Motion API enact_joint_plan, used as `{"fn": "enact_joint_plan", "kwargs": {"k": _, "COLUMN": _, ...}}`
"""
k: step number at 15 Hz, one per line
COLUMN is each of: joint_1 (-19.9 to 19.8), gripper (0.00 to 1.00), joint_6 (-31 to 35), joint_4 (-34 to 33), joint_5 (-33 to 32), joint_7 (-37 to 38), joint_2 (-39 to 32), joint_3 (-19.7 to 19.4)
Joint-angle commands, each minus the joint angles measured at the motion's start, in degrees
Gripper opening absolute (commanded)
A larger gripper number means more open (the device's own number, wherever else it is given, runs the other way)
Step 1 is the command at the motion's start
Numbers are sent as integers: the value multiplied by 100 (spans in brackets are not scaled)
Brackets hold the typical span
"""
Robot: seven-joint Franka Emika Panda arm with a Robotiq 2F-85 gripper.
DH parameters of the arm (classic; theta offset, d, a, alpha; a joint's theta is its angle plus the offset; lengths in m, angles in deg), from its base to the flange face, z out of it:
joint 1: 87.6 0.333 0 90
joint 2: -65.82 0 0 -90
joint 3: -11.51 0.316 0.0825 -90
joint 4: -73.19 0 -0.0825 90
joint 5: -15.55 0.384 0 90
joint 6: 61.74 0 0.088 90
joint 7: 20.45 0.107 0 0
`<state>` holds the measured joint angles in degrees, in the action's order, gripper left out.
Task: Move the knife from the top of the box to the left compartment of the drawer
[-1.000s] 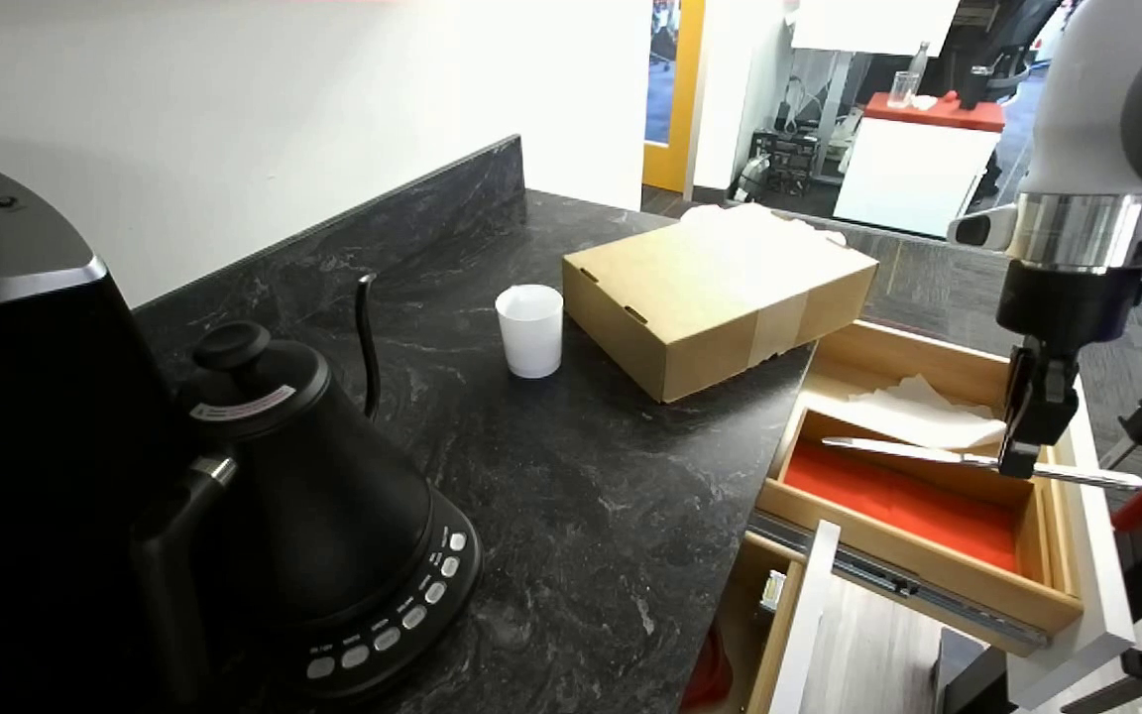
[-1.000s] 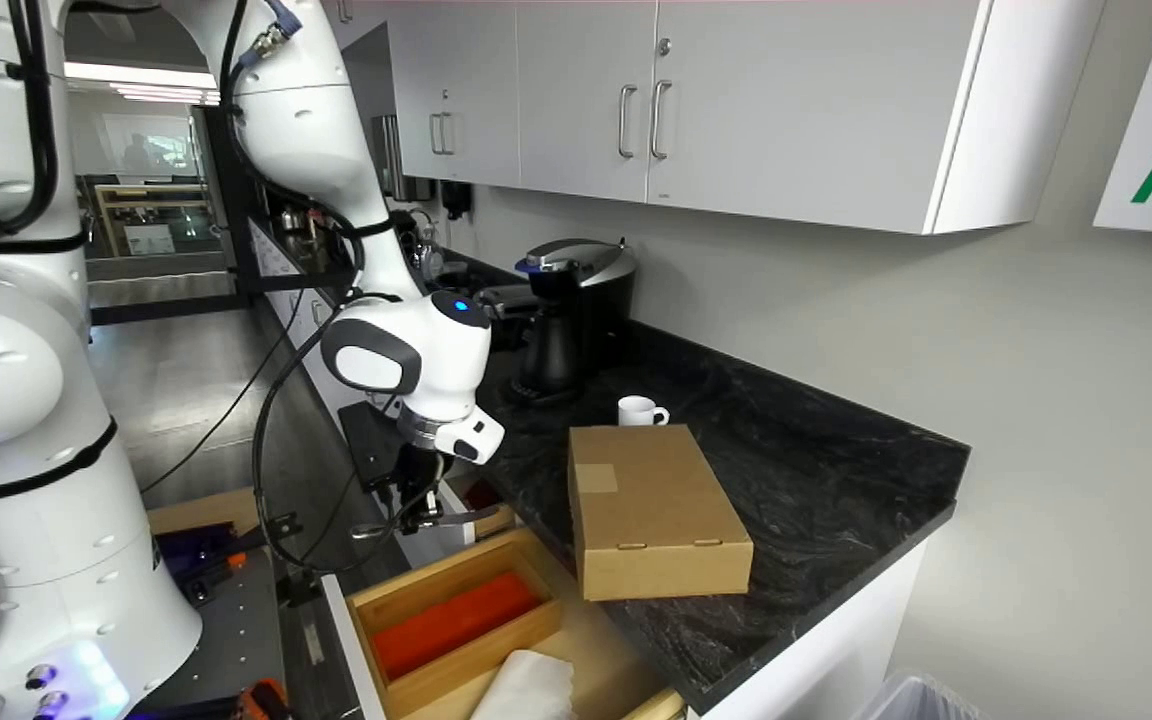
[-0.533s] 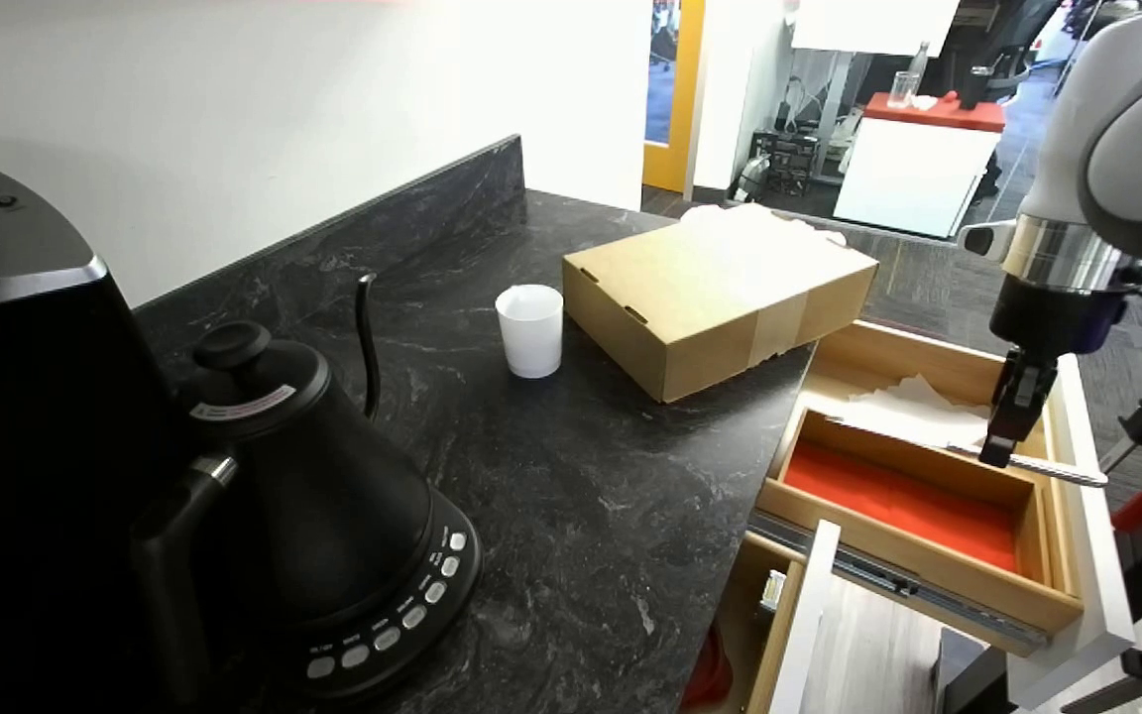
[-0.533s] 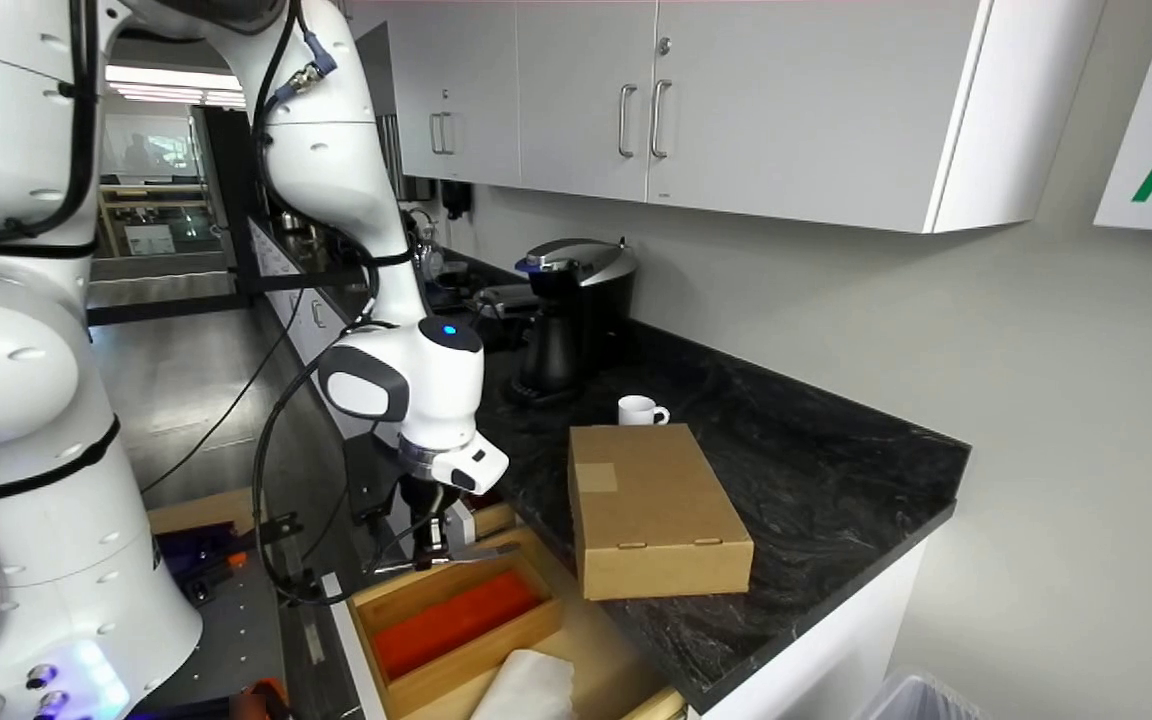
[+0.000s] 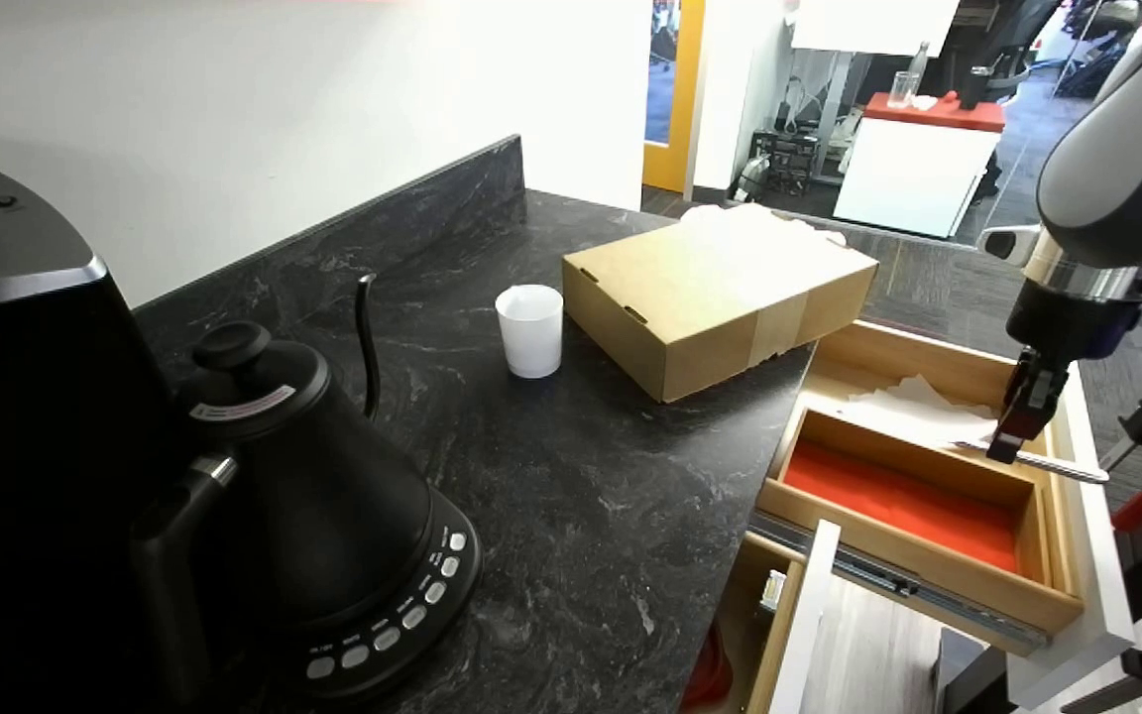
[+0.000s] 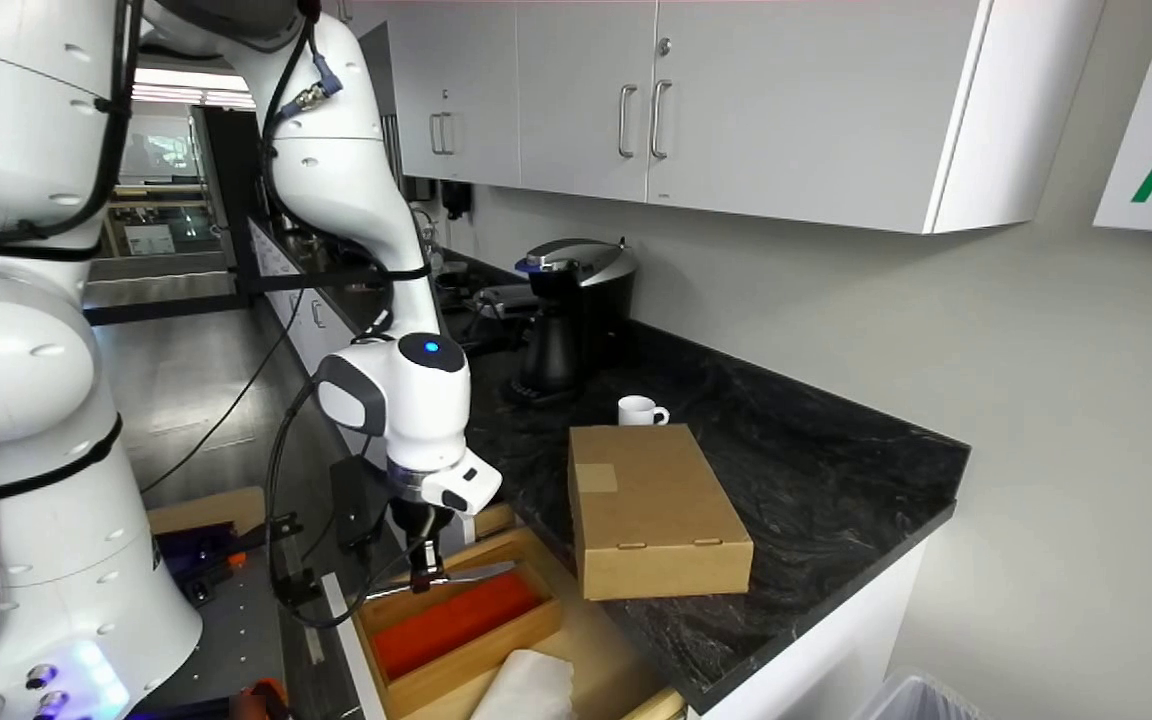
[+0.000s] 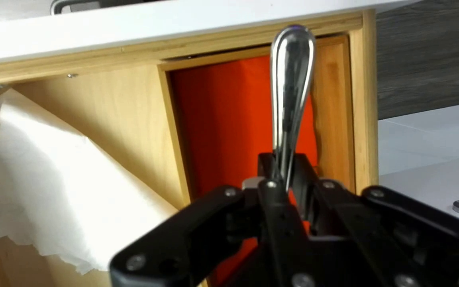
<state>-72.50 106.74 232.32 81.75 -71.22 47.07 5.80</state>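
Note:
The knife (image 7: 292,83) is shiny silver, with its handle toward the top of the wrist view and its blade hidden behind the fingers. My gripper (image 7: 284,165) is shut on it. The knife also shows in both exterior views (image 5: 1062,468) (image 6: 481,573), slightly tilted. The gripper (image 5: 1003,454) (image 6: 423,582) points down over the open wooden drawer (image 5: 928,352). In the wrist view the knife is over the red-floored compartment (image 7: 229,119); its exact height above it cannot be told. The closed brown box (image 5: 700,297) (image 6: 646,490) sits on the counter.
White paper (image 7: 62,179) lies in the drawer beside the red-floored compartment. A white cup (image 5: 531,332) stands by the box. A black kettle (image 5: 303,496) stands farther along the dark counter (image 5: 571,555). A lower drawer (image 5: 799,635) is also open.
My gripper has moved down toward the drawer with the knife in it. The knife has come nearer the red-floored compartment and its tilt has changed. The box and drawer have not moved.

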Motion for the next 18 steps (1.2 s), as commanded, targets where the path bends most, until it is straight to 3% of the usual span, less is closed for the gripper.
{"fn": "enact_joint_plan", "kwargs": {"k": 1, "joint_1": 374, "gripper": 5, "joint_6": 156, "joint_4": -1, "joint_5": 639, "joint_7": -686, "joint_2": 0, "joint_3": -115}}
{"fn": "enact_joint_plan", "kwargs": {"k": 2, "joint_1": 424, "gripper": 5, "joint_6": 146, "joint_4": -2, "joint_5": 768, "joint_7": -801, "joint_2": 4, "joint_3": -110}}
{"fn": "enact_joint_plan", "kwargs": {"k": 3, "joint_1": 469, "gripper": 39, "joint_6": 142, "joint_4": -3, "joint_5": 885, "joint_7": -947, "joint_2": 5, "joint_3": -106}}
{"fn": "enact_joint_plan", "kwargs": {"k": 5, "joint_1": 553, "gripper": 45, "joint_6": 120, "joint_4": -4, "joint_5": 1129, "joint_7": -1148, "joint_2": -4, "joint_3": -107}}
{"fn": "enact_joint_plan", "kwargs": {"k": 12, "joint_1": 667, "gripper": 90, "joint_6": 112, "joint_4": -5, "joint_5": 1900, "joint_7": -1708, "joint_2": 12, "joint_3": -70}}
{"fn": "enact_joint_plan", "kwargs": {"k": 13, "joint_1": 543, "gripper": 72, "joint_6": 8, "joint_4": -6, "joint_5": 1554, "joint_7": -1467, "joint_2": 0, "joint_3": -18}}
{"fn": "enact_joint_plan", "kwargs": {"k": 16, "joint_1": 544, "gripper": 89, "joint_6": 8, "joint_4": -6, "joint_5": 1641, "joint_7": -1516, "joint_2": 0, "joint_3": -18}}
{"fn": "enact_joint_plan", "kwargs": {"k": 18, "joint_1": 545, "gripper": 90, "joint_6": 8, "joint_4": -6, "joint_5": 1645, "joint_7": -1519, "joint_2": 0, "joint_3": -18}}
